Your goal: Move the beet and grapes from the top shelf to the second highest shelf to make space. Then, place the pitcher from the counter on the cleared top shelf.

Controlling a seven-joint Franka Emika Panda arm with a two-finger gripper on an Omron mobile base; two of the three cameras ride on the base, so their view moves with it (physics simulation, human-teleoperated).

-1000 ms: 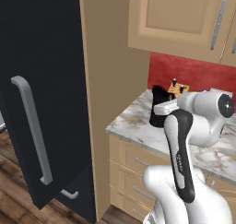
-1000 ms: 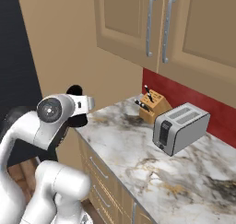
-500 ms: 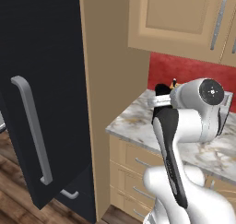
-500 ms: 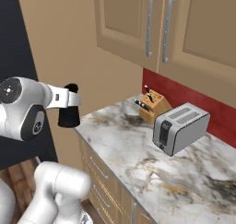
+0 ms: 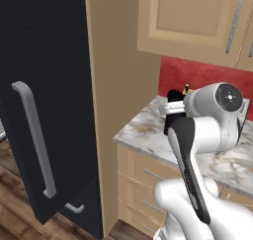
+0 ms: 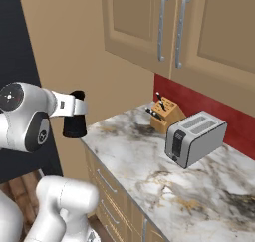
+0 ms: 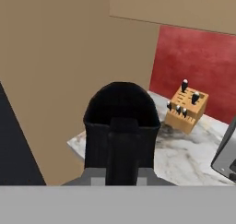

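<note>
My gripper [image 6: 75, 108] is shut on the black pitcher [image 6: 74, 124], clamping it near its rim. The pitcher [image 5: 174, 113] hangs upright in the air just off the left end of the marble counter [image 6: 149, 179], beside the tan side panel [image 5: 118, 66]. In the hand view the pitcher [image 7: 120, 126] stands close in front, its open top facing the camera and its handle toward me. The beet, the grapes, the top shelf and the second highest shelf are out of view.
The black fridge door [image 5: 44, 76] with a grey handle [image 5: 34, 135] stands swung out on the left. A knife block [image 6: 163, 114] and a toaster [image 6: 193, 136] sit further back on the counter, under tan wall cabinets [image 6: 164, 27].
The arm's big joint has swung to the left while the wrist turned. The pitcher stays held near the counter's left end, at about the same height as before.
</note>
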